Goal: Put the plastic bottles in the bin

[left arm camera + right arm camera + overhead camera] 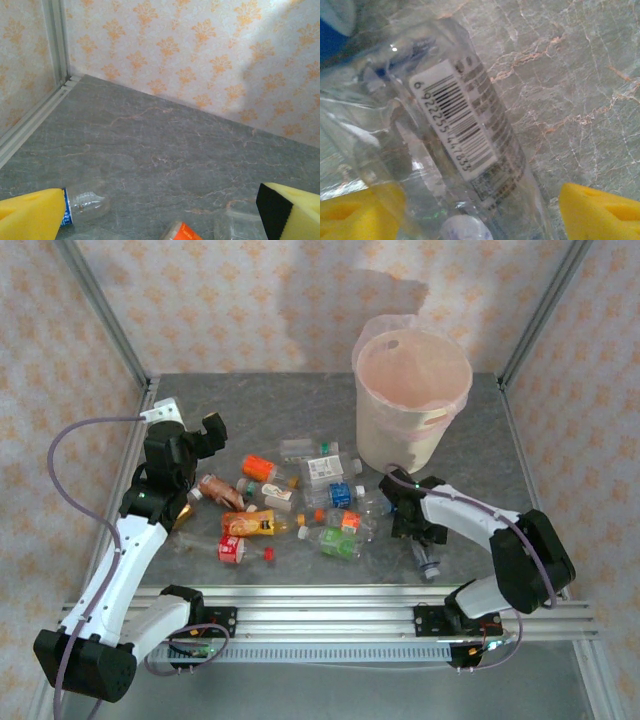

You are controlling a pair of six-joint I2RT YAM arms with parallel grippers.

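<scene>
A booth is seen, walled in cream paper with an orange pattern (250,300) and edged by aluminium rails (100,310). It is floored by a grey, marble-veined table top (200,410) that looks hard and smooth, so a nudged bottle is judged likely to roll or skid. The tall, round, cream-white bin (395,445), lined with a thin pink bag (400,325), is stood at the far right of the table, near the heap but apart from it. The small plastic bottles (300,505), mostly clear with coloured labels and caps, are scattered on their sides mid-table, between the two arms.

The left gripper (160,212) is held wide open above the heap's left edge. Nothing is gripped between its yellow foam pads (30,215).

The right gripper (480,210) is set low over a clear bottle (485,175) at the heap's right end. A pad is placed on either side of it, one visibly apart from the bottle, so no grip is counted yet.

This bottle appears empty, and is judged light, thin-walled and glossy, apt to dent or squirt free under a hard squeeze. It is best taken across the barrel at the white barcode label (452,117), not at the taper beside the pale cap (462,230).
</scene>
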